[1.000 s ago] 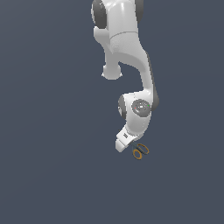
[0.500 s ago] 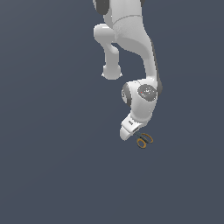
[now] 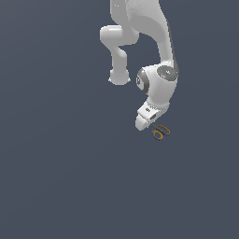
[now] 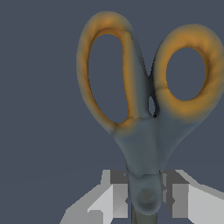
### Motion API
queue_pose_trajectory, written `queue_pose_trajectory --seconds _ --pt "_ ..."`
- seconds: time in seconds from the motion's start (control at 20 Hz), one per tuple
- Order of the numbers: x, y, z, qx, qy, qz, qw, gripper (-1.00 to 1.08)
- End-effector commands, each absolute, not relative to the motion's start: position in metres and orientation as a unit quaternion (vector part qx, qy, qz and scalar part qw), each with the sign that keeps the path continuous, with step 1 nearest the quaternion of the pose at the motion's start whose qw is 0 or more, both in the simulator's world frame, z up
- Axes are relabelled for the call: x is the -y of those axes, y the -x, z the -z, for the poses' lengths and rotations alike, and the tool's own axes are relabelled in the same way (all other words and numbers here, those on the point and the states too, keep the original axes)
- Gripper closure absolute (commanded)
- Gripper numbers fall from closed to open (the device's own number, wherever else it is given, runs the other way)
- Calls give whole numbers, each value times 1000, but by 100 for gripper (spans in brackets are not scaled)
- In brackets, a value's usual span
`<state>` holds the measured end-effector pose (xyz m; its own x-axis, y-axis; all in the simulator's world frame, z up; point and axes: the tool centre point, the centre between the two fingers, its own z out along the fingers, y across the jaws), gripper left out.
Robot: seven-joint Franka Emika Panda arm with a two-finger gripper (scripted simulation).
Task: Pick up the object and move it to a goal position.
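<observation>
The object is a small pair of scissors (image 3: 160, 132) with two orange loop handles (image 4: 188, 83) and a grey-blue neck. In the wrist view it fills the frame, its pivot end clamped between my two grey fingers (image 4: 119, 192). My gripper (image 4: 146, 197) is shut on the scissors near the pivot; the blades are hidden below the fingers. In the exterior view the gripper (image 3: 150, 123) hangs under the white arm, with the orange loops sticking out toward that view's right. The scissors appear lifted off the surface.
A plain dark blue-grey surface (image 3: 56, 177) fills the background in both views. The white arm (image 3: 154, 56) reaches down from the top of the exterior view. No other objects show.
The arm has carried the scissors upward and toward the exterior view's right. The grip stays the same throughout.
</observation>
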<state>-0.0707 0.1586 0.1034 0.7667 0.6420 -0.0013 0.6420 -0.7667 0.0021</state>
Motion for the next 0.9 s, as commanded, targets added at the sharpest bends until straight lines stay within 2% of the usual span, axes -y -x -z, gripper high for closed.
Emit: queue_pose_trajectory --seconds 0.0,0.4,0.85 --pt "-167 88 -117 -342 -940 0 2 108" --pt "-189 129 -149 -342 -940 0 2 108" --pt "-200 147 -165 -342 -940 0 1 108"
